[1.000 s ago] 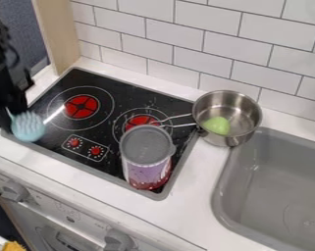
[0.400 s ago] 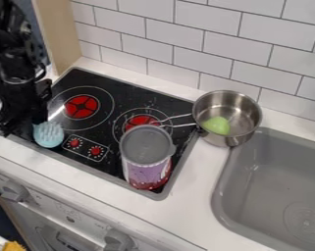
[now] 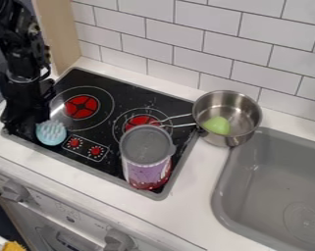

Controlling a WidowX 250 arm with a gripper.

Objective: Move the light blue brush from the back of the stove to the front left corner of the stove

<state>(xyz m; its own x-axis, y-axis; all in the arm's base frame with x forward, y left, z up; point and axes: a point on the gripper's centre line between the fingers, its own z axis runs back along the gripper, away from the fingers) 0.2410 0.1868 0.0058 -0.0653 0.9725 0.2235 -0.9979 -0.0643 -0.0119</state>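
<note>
While the gripper (image 3: 31, 126) hangs at the stovetop's (image 3: 106, 94) nine o'clock, pinching a light-blue bristled brush (image 3: 51, 133) there, a lidded canister (image 3: 145, 149) stands at four; beyond, a steel saucepan (image 3: 242, 110) holding something green (image 3: 217, 125) sits at three, a gray sink (image 3: 261, 196) toward four.

My claw (image 3: 27, 128) is black and the bristled brush (image 3: 51, 133) pale blue, while the black cooktop (image 3: 110, 131) bears red burners (image 3: 81, 106) crossed with black inside thin white rings. The canister (image 3: 146, 164) has a grey lid (image 3: 146, 145) and a purple body turning dark red at its base; the saucepan (image 3: 242, 115) is silver, the thing in it (image 3: 217, 125) light green. I see white wall tiles (image 3: 207, 19) with staggered grey grout lines, a white counter (image 3: 189, 211), a grey sink (image 3: 268, 171) and a tan panel (image 3: 58, 34).
</note>
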